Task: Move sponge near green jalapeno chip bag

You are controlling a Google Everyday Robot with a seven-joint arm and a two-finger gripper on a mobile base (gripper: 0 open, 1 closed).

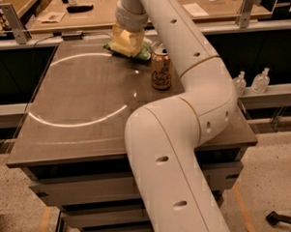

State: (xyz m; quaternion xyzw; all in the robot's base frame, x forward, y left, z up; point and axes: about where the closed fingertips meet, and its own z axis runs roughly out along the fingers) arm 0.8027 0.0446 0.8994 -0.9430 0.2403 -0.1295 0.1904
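Now at the far side of the table (pixel 87 101), my gripper (pixel 128 32) pinches the sponge (pixel 126 44) against the green jalapeno chip bag (pixel 149 50), so I judge only lowering and letting go remains.

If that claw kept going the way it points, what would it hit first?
Pointing down, the claw has the sponge right beneath it; past that, probably the green chip bag or the table beside it, depth being unclear.

Brown table (pixel 82 99) with a pale ring of reflected light, speckled floor (pixel 276 180), wooden desk (pixel 95 17) behind, pump bottles (pixel 261 80) at right, gripper (pixel 128 43) above the table's far edge.
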